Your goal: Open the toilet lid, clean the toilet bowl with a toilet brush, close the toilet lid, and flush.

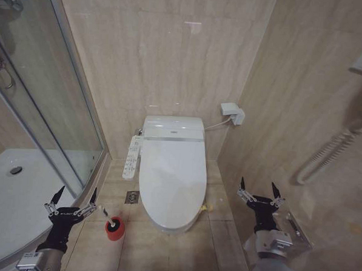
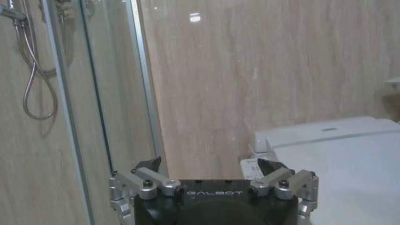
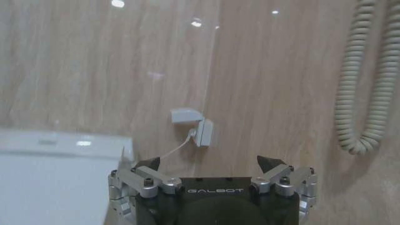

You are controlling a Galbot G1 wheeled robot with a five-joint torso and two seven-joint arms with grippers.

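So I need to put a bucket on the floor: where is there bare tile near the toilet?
Bare tile lies right of the lid, between it and the right wall, and in front of the toilet between the two grippers. The left side is crowded: the brush in its red holder, a floor drain and the shower tray.

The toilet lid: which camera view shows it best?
The head view shows the toilet lid best: its whole oval from above, closed, with the toilet brush on the floor beside it. The left wrist view gives only part of its top surface, and the right wrist view only a corner.
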